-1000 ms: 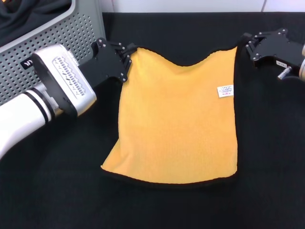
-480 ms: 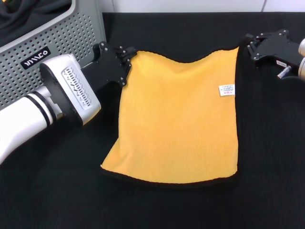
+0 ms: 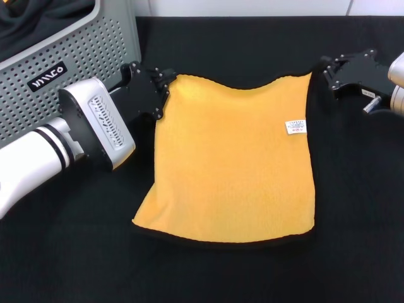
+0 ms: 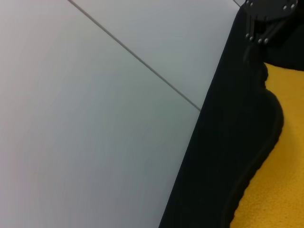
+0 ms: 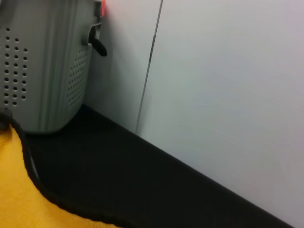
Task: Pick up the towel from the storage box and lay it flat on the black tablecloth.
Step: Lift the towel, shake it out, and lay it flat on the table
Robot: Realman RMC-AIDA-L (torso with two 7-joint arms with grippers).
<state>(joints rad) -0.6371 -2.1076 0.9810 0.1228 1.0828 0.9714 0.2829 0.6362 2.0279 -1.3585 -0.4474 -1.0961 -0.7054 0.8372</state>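
A: The left hand (image 3: 165, 85) sits at the towel's (image 3: 230, 161) far left corner, just in front of the storage box (image 3: 95, 57). It grips the hem.

B: And the towel itself?

A: Out of the box, spread on the black tablecloth (image 3: 353, 208) that covers the tabletop, its far edge sagging between the two corners. The right hand (image 3: 323, 68) is at the far right corner; it grips the hem too.

B: What might spoil it?

A: If either hand draws away with the hem caught, that corner would likely drag or fold over, and the near left corner already lies skewed.

B: Any writing?

A: The box's black label (image 3: 48, 76) has white letters I cannot read surely. The towel's white tag (image 3: 296, 127) is too small to read.
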